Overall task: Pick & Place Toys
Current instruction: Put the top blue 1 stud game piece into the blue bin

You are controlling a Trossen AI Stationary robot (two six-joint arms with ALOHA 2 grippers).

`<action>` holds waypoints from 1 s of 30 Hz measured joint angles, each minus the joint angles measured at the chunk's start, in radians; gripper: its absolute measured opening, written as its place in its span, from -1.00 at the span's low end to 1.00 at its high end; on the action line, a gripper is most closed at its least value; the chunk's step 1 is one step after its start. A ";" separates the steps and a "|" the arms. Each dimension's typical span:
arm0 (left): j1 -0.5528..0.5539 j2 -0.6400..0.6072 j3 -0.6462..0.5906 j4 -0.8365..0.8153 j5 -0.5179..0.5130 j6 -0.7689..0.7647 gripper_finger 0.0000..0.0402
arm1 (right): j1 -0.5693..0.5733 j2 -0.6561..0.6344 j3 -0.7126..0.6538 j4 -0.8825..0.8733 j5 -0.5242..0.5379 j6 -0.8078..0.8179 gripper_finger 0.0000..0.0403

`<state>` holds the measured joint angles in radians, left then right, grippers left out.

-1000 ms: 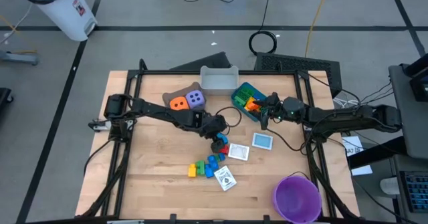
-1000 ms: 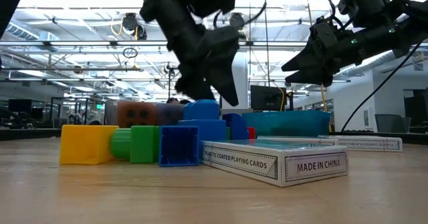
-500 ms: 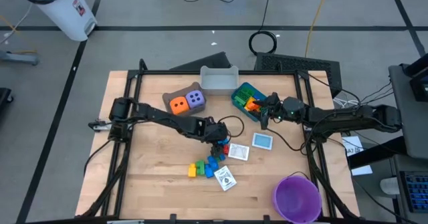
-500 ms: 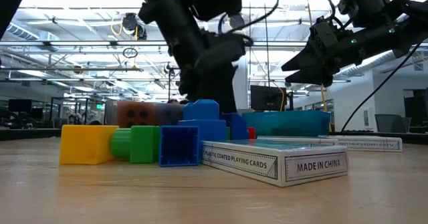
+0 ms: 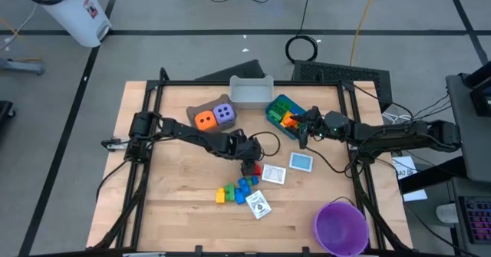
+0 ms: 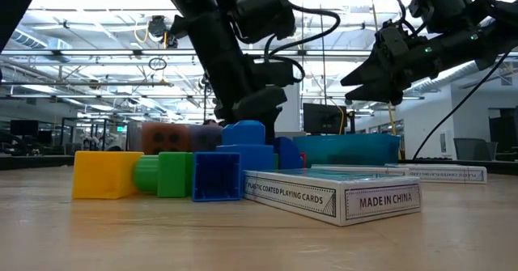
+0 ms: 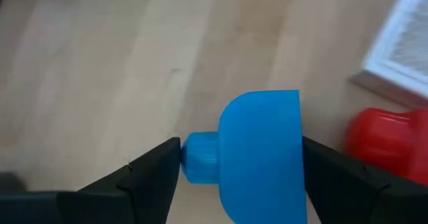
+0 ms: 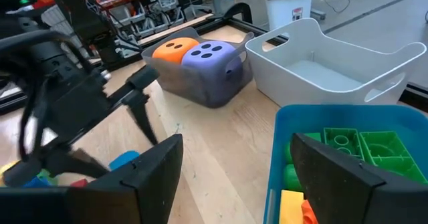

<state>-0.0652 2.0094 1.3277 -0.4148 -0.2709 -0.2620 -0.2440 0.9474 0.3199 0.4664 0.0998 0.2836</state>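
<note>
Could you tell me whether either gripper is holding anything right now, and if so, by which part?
Nothing is clearly held. The left gripper straddles a blue brick on the table, fingers beside its two sides. The right gripper is open and empty above the blue bin.

On the table [image 5: 169, 211] there are two dice, one orange [image 5: 204, 120] and one purple [image 5: 224, 113]. There are three bins: brown [image 5: 193, 109], grey [image 5: 251, 93], blue [image 5: 275, 113]. Three white cards [image 5: 300, 163] lie flat. One purple bowl [image 5: 340, 228] stands alone.

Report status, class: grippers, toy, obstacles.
Left gripper open, straddling blue brick on the table. Right gripper open, waiting over blue bin. Red brick and card close beside.
</note>
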 joint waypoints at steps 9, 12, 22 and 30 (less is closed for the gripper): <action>0.010 0.000 0.000 -0.009 -0.015 0.007 0.05 | 0.000 0.000 0.000 0.000 0.001 0.000 0.33; 0.010 0.000 0.000 -0.009 -0.012 0.006 -0.14 | 0.000 0.000 0.000 0.000 0.002 0.000 0.33; 0.012 -0.012 0.001 0.006 -0.039 0.037 -0.71 | 0.000 0.000 0.000 0.000 0.003 0.000 0.33; 0.011 -0.098 0.002 0.044 -0.112 0.117 -0.95 | 0.002 0.000 0.000 0.000 0.002 0.001 0.33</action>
<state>-0.0547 1.9110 1.3296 -0.3708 -0.3826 -0.1446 -0.2423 0.9478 0.3202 0.4668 0.1018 0.2847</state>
